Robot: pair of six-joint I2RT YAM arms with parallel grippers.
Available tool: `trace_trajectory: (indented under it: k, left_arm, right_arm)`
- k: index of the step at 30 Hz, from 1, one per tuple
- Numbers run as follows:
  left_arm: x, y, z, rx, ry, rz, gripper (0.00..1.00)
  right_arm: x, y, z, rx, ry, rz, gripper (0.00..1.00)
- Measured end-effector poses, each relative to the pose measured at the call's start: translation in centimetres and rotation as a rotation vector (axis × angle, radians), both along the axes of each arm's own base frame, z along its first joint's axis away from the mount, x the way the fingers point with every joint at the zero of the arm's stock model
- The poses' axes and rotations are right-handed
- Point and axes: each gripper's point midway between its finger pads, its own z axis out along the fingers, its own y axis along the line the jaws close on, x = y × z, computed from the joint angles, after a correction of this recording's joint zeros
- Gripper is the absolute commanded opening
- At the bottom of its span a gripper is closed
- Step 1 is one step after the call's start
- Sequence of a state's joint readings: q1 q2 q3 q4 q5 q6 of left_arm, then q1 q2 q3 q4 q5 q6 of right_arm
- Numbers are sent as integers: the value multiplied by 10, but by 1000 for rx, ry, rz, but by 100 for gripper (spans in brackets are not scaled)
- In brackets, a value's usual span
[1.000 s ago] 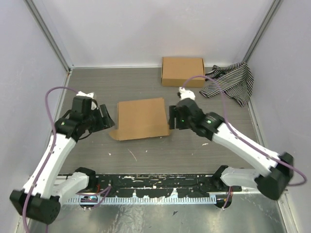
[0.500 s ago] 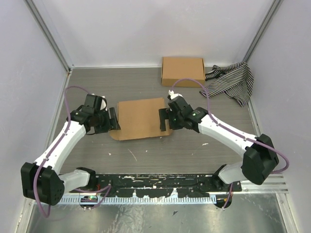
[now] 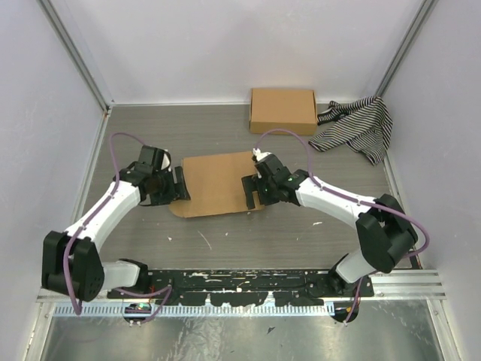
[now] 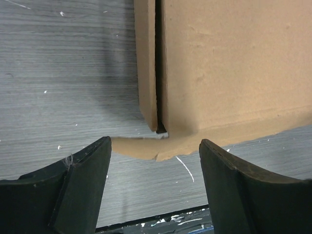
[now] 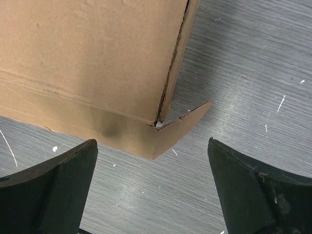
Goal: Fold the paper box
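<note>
The paper box [image 3: 216, 183] lies on the grey table with its brown lid down. A front flap sticks out flat along its near edge. My left gripper [image 3: 179, 186] is open at the box's left side, near the front left corner. In the left wrist view the box's left wall [image 4: 146, 63] and the flap's end [image 4: 146, 147] lie just beyond my open fingers. My right gripper [image 3: 251, 193] is open at the box's right front corner. In the right wrist view that corner [image 5: 158, 119] and its protruding flap tip [image 5: 187, 119] lie between and beyond the open fingers.
A second, ready-made brown cardboard box [image 3: 282, 110] sits at the back of the table. A black-and-white striped cloth [image 3: 357, 126] lies to its right. Grey walls close in the left, back and right sides.
Both arms have moved inward towards the box. The left gripper came right to the box's left side, and the right gripper came left to its right front corner. The box has not moved.
</note>
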State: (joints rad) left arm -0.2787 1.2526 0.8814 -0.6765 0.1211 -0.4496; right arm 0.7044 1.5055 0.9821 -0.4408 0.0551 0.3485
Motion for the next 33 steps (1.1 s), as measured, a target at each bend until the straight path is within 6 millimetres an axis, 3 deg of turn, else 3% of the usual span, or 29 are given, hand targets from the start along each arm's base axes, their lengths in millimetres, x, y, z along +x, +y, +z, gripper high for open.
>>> trace_trajectory:
  k: [8, 17, 27, 30, 33]
  left_arm:
    - [4, -7, -20, -16, 75, 3, 79]
    - [-3, -21, -16, -94, 104, -23, 74]
    - [-28, -29, -16, -147, 206, -58, 67]
    - [-32, -29, -15, -151, 224, -69, 69]
    - [-36, -27, -14, -136, 237, -75, 76]
  right_arm:
    - [-6, 12, -7, 54, 15, 67, 99]
    - [-21, 23, -11, 96, 89, 146, 75]
    - [-33, 37, 7, 160, 165, 193, 57]
    - [-34, 43, 16, 187, 178, 208, 62]
    - [-34, 45, 20, 195, 180, 206, 86]
